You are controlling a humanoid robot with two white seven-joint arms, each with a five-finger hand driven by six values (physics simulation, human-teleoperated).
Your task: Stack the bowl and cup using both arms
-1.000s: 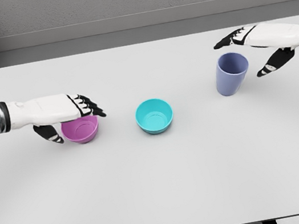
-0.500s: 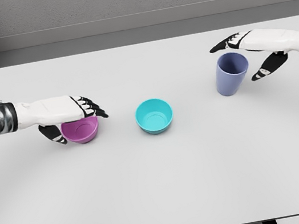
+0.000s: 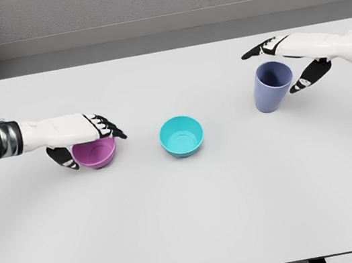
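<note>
Head view: we see 3 vessels on the white table [image 3: 192, 224]. Our left hand [image 3: 85, 137] lies over the purple bowl [image 3: 95, 152], fingers stretched across its rim and the thumb down at the bowl's outer left side; whether it truly grips or only brackets the bowl, we cannot tell. The teal bowl [image 3: 181, 136] sits upright just beyond those fingertips, toward the middle of the table, apart from the hand. Our right hand [image 3: 286, 61] is spread around the blue cup [image 3: 272, 86]: the fingers reach past the far side of the rim, the thumb points at the cup's near right wall, and we see a gap on both sides, so nothing is held. The cup stands upright between fingers and thumb.
</note>
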